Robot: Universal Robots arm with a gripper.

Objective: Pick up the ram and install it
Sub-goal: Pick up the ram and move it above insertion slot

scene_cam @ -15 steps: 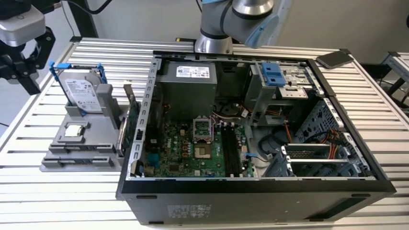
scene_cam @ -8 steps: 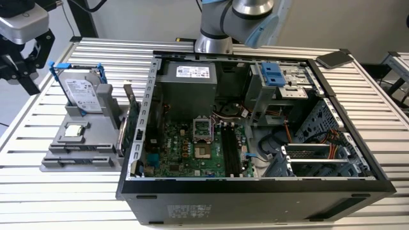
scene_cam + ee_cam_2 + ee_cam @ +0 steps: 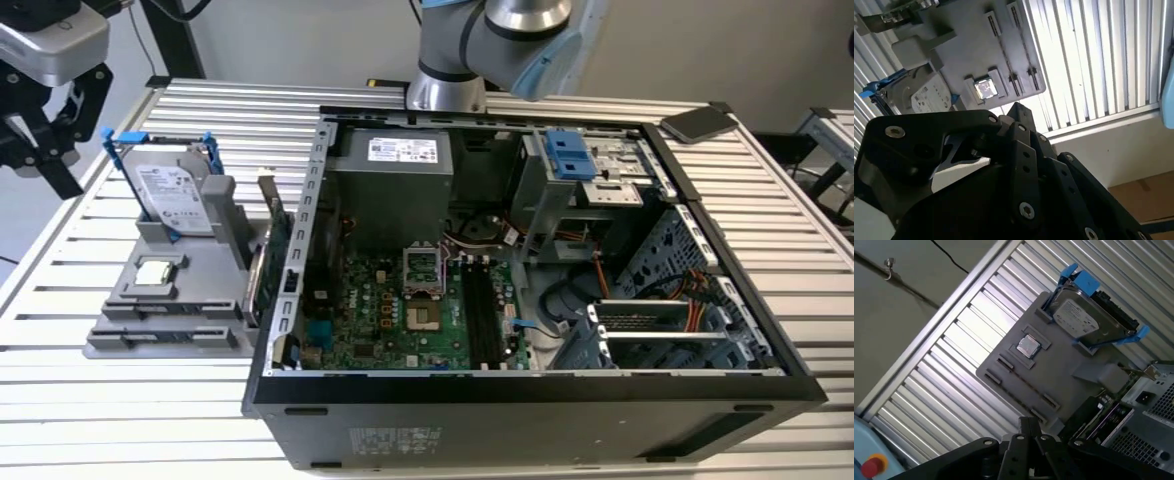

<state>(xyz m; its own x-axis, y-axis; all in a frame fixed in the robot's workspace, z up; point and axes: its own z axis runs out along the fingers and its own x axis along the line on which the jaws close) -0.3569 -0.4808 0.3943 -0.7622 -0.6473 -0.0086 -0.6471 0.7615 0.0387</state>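
Gripper, whose grip state I cannot tell, hangs above the grey parts holder. A misaligned descent could strike the hard drive below it.

Processor chip on grey holder

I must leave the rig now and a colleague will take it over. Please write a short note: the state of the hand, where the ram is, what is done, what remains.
Hand: raised at the exterior view's left, near the table's edge and away from the open case. No ram seen in it.
Ram: I cannot pick it out with certainty. A green board stands on edge between the gray holder and the case.
Done: nothing visible. The black memory slots look empty.
Left: the ram is neither picked up nor installed.
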